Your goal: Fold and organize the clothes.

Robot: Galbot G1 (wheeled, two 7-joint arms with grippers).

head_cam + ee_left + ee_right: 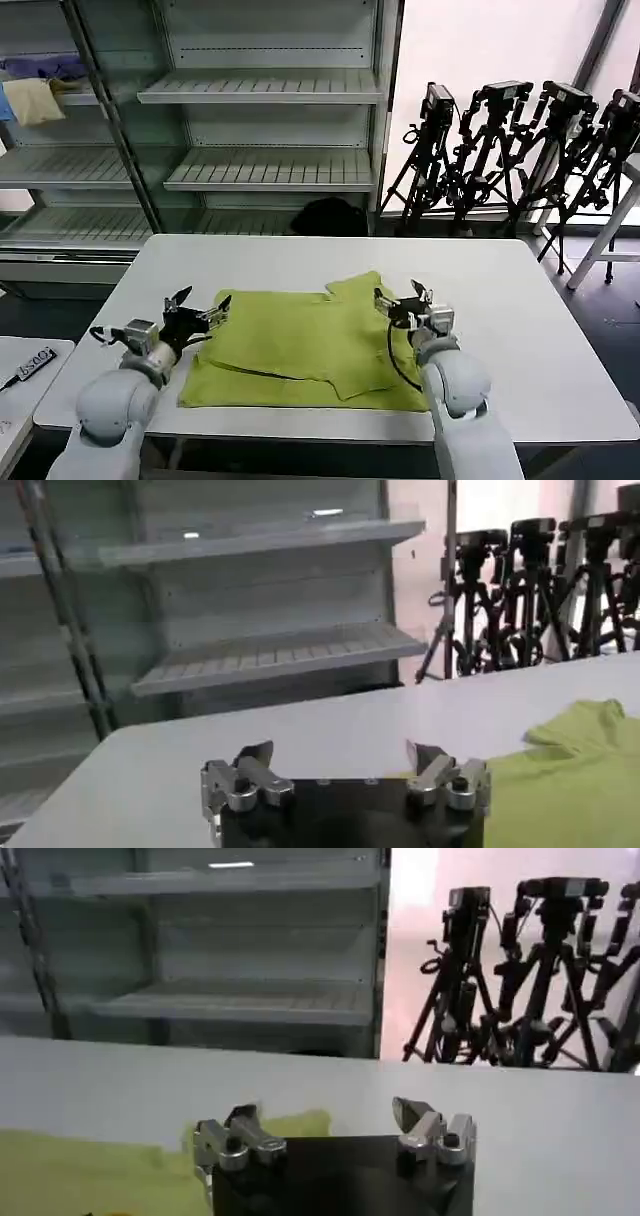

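Lime-green soft cotton T-shirt (300, 345) lies partly folded on the white worktop (520, 300), between the left gripper (198, 308) and right gripper (402, 297), both with fingers apart and empty. Light and limp, it probably slumps unless pinched at an edge or corner just beside each gripper.

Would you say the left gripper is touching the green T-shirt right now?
No. In the head view the open left gripper sits at the T-shirt's left edge, but is raised clear of the cloth. In the left wrist view its fingers hold nothing.
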